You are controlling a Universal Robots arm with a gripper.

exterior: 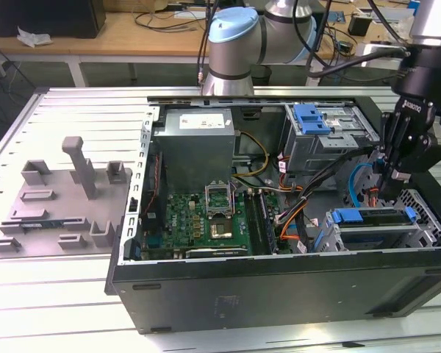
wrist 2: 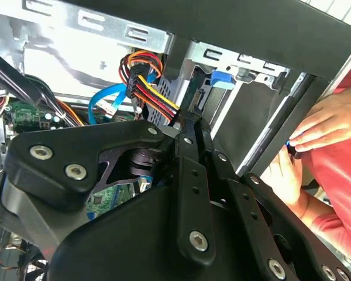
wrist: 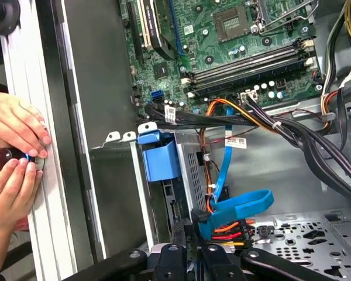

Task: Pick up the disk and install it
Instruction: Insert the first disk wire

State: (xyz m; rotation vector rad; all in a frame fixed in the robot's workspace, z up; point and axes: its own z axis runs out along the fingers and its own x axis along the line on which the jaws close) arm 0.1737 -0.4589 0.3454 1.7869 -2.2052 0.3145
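Open computer case (exterior: pixel 279 283), disk (exterior: pixel 373 216) in drive cage (exterior: pixel 375 237)

Silver arm (exterior: pixel 228 70), pale-blue cap (exterior: pixel 234 26), seemingly matte-black wrist (exterior: pixel 415 136)

We see an open case (exterior: pixel 279 287) lying on a slatted table (exterior: pixel 81 110). Inside, a motherboard (exterior: pixel 206 213) lies just beside a grey power supply (exterior: pixel 198 140), and a blue latch (exterior: pixel 311 118) sits atop a metal cage (exterior: pixel 338 143). On the exterior view's left of the case rests a grey fixture (exterior: pixel 59 206), perhaps plastic. In the first wrist view a blue cable (wrist: pixel 245 203) loops near orange wires (wrist: pixel 234 107).
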